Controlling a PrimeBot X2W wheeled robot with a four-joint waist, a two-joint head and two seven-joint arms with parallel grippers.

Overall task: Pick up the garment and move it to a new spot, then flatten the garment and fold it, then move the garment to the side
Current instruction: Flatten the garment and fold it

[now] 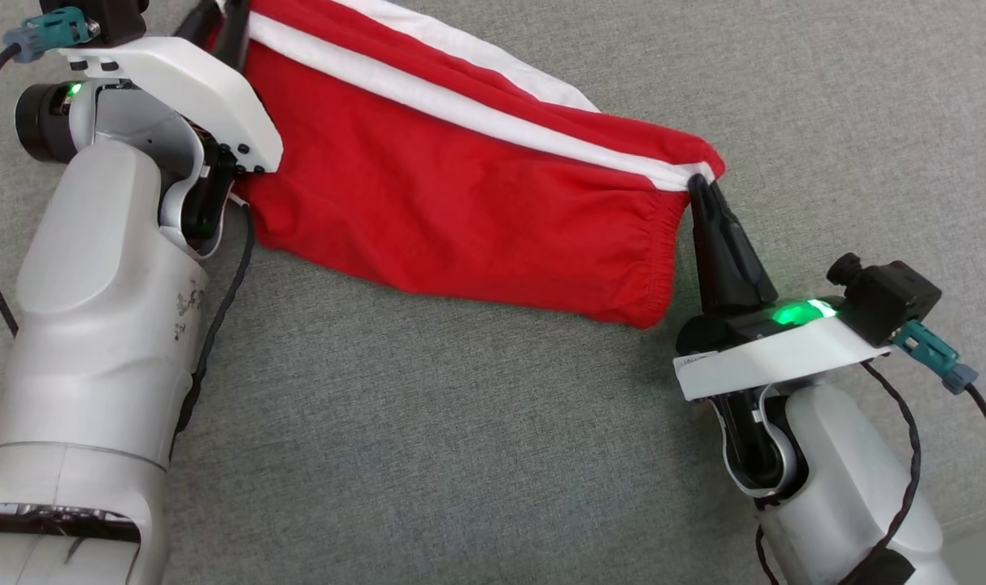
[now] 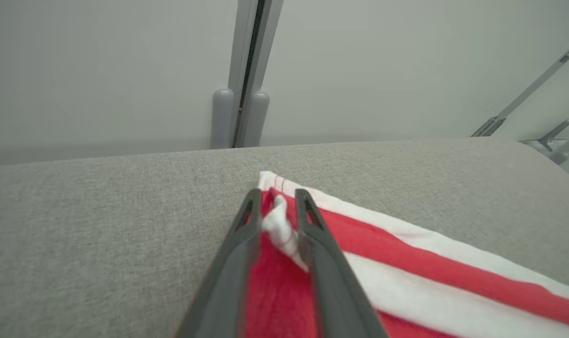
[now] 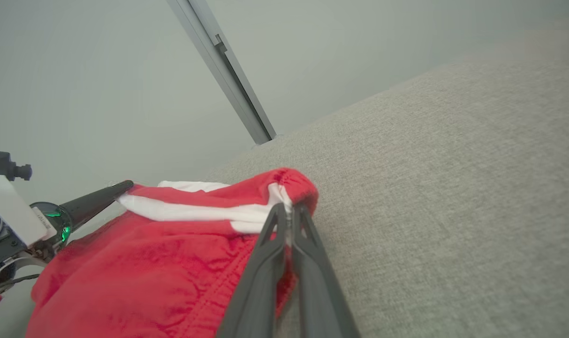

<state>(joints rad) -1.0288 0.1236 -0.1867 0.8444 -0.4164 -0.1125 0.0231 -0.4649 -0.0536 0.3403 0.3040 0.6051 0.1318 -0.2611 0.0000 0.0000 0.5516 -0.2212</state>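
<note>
- Grey fabric surface (image 1: 493,455) carries the red, white-striped garment (image 1: 460,203), which is stretched out between my two hands.
- Print on my right wrist's white plate (image 1: 769,357) is too small to read.
- My left hand (image 2: 276,199) is extended forward and opening around the striped hem corner.
- My right hand (image 1: 700,191) has its fingers pressed together, pinching the waistband end.

Garment (image 1: 460,211) on cushion (image 1: 460,455) between left pincer (image 2: 277,199), right pincer (image 1: 698,185)
</note>
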